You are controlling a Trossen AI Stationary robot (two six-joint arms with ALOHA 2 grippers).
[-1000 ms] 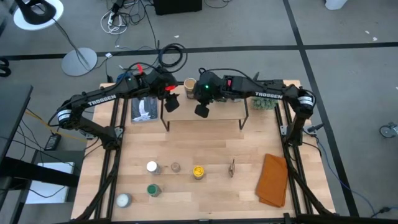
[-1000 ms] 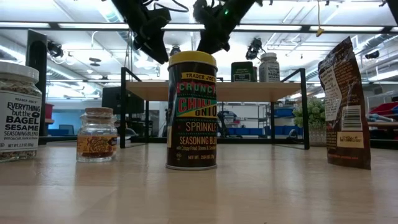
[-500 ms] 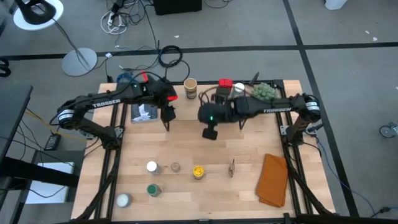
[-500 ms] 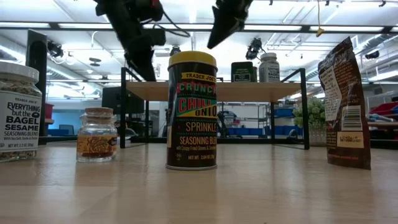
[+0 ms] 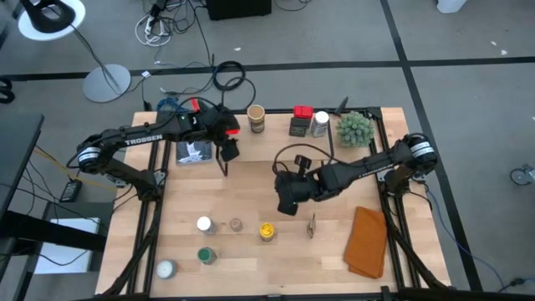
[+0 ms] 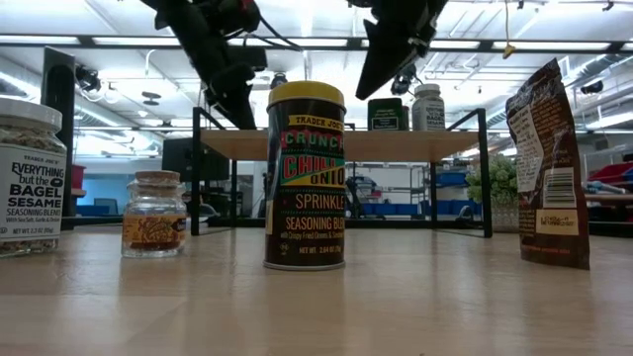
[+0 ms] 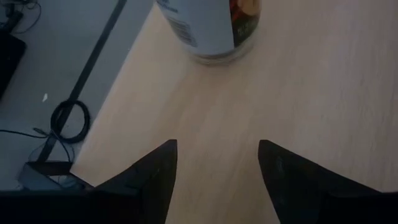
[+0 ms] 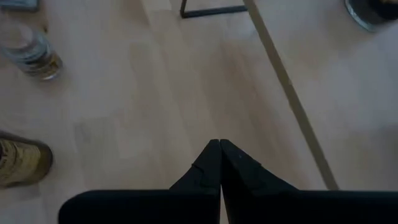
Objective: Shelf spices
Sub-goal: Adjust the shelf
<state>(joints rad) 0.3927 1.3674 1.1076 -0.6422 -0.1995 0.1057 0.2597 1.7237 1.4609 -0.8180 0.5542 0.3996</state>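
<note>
Wood is lying under everything here: the low shelf with the pale wooden plank and thin black legs (image 6: pixel 455 144) is standing at the far side of the table; three spices are already sitting on it, past the right pincer (image 5: pixel 287 203).

The right pincer is hanging over the table with its two fingers pressed tight together, holding nothing. The tall tin with the yellow lid (image 5: pixel 267 231) is waiting just beside it, a little nearer the front edge. The left pincer (image 5: pixel 226 152) is hovering over the shelf's left end with its fingers spread and empty; a round jar with a pale label (image 7: pixel 211 31) is standing just ahead of it.

What could go wrong: if the right pincer goes down without opening first, it may poke the tall tin and tip it over; the left pincer could bump its jar off the plank.

The small glass jar with the cork lid (image 6: pixel 153 213) is holding brown bits; the big clear jar with the white label (image 6: pixel 30 178) is showing seeds at its top; the yellow-lidded tin is closed, so I cannot tell what is inside.
</note>
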